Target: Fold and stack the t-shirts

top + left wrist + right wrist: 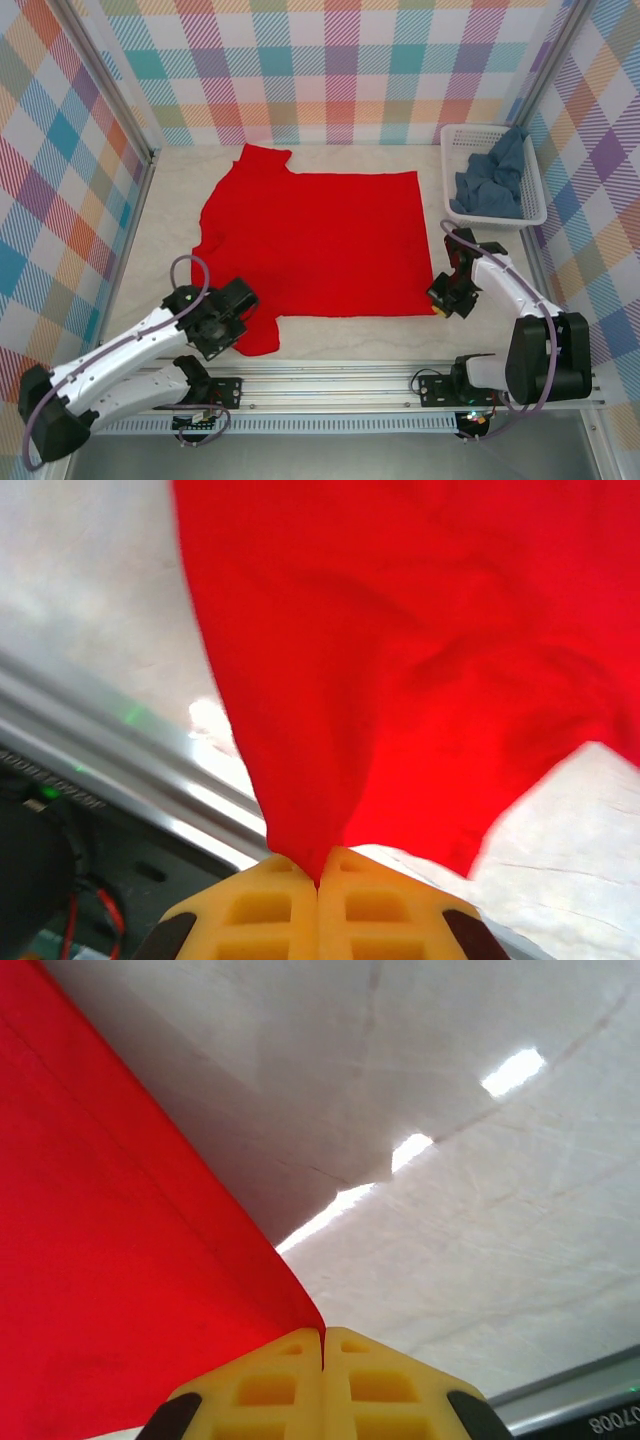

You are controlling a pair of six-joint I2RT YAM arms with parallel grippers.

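2 t-shirts, remote console view. Red t-shirt point(320, 240) lies spread on the table point(180, 190), left of the white lattice basket point(478, 129); the blue-grey t-shirt point(492, 185) sits crumpled inside that basket. My left gripper point(320, 872) pinches the red sleeve well away from the basket; my right gripper point(322, 1340) clamps the hem corner in front of the basket.

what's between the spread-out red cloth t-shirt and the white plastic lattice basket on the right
A narrow strip of bare pale tabletop, nothing lying on it. The top external view shows the red t-shirt and the basket apart.
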